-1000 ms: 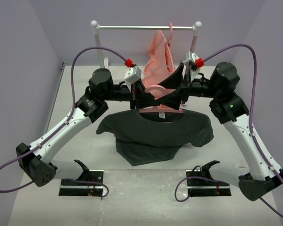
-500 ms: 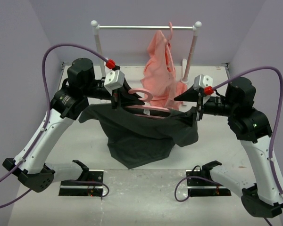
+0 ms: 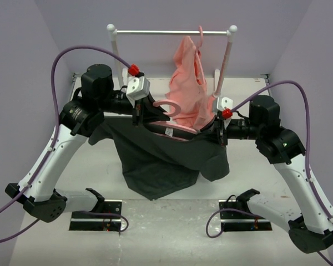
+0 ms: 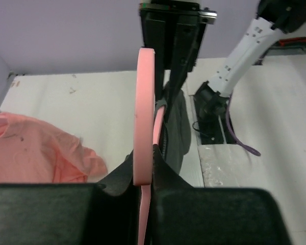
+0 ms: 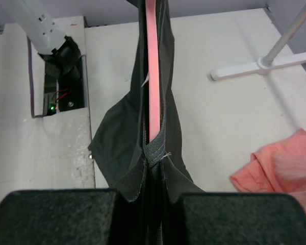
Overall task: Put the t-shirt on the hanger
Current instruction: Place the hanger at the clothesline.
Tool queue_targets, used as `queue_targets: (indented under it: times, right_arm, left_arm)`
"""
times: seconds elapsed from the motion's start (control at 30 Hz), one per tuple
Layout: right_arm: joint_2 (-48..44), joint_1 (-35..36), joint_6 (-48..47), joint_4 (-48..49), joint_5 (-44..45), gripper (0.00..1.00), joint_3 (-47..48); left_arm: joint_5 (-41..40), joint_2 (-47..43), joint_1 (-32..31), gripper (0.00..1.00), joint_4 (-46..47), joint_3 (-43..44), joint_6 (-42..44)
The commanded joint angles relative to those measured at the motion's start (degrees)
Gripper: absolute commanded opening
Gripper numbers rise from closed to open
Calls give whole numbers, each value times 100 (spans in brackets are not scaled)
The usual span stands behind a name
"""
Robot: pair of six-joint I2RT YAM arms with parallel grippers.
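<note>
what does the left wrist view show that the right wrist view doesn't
Only the left wrist: the hanger's hook, seen edge-on, and the right arm down to its base. Only the right wrist: the rack's white foot and the left arm. Both: the pink hanger, the dark t-shirt hanging around it, the salmon-pink garment and the table.

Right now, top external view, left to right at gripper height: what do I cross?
left gripper → hook of the thin pink plastic hanger → right gripper. The dark charcoal-grey cloth t-shirt spans beneath all three, so it has no slot in the order.
</note>
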Motion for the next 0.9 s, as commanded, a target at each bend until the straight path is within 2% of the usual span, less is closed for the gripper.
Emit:
queue_targets:
  times: [0.0, 0.03, 0.1, 0.13, 0.17, 0.2, 0.27, 0.37, 0.43, 0.47, 0.53, 0.6, 0.67, 0.7, 0.77, 0.87]
  right_arm:
    - [-142, 118, 647, 1216, 502, 0, -282]
    - [-170, 136, 803, 1394, 635, 0, -333]
    - [-199, 202, 1135, 1724, 849, 0, -401]
    - [-208, 291, 1305, 1936, 1112, 0, -448]
    - [-197, 359, 1515, 2098, 1369, 0, -481]
    - [-165, 405, 1765, 2210, 1620, 0, -499]
    - [-21, 440, 2303, 2312, 2148, 0, -427]
    - [437, 444, 2817, 2167, 2979, 0, -134]
    - [715, 459, 2931, 2114, 3239, 0, 116]
    - [940, 510, 3109, 2087, 3657, 0, 316]
    - [1305, 653, 3368, 2196, 4353, 0, 690]
    - [1534, 757, 3576, 2189, 4935, 0, 1122]
    - [2210, 830, 3832, 1975, 5741, 0, 1713]
    - [2741, 838, 4034, 1662, 5992, 0, 2688]
    - [3503, 852, 4248, 1159, 6165, 0, 3604]
    - [4173, 899, 4491, 1139, 6392, 0, 4249]
  left_arm:
    - [-1576, -72, 116, 28, 844, 342, -1130]
    - [-2082, -103, 122, 48, 960, 352, -1435]
    - [-3051, -224, 130, 74, 1208, 317, -1779]
    - [-3766, -304, 130, 91, 1289, 288, -1977]
    - [-4472, -359, 130, 100, 1290, 295, -2181]
    - [-5169, -387, 130, 100, 1213, 336, -2390]
    - [-7255, -440, 130, 100, 1009, 410, -2643]
    - [-9715, -483, 130, 100, 683, 469, -2661]
    - [-10504, -568, 130, 100, 694, 377, -2429]
    - [-10811, -709, 130, 100, 731, 158, -2374]
    - [-11113, -1090, 132, 100, 1003, -395, -2292]
    - [-11134, -1305, 139, 100, 1153, -844, -2351]
    - [-11038, -1738, 138, 100, 1220, -1395, -2421]
    - [-10916, -2046, 131, 100, 1254, -1686, -2410]
    - [-10814, -2179, 132, 100, 1198, -1985, -2371]
    - [-10529, -2191, 139, 100, 841, -2208, -2492]
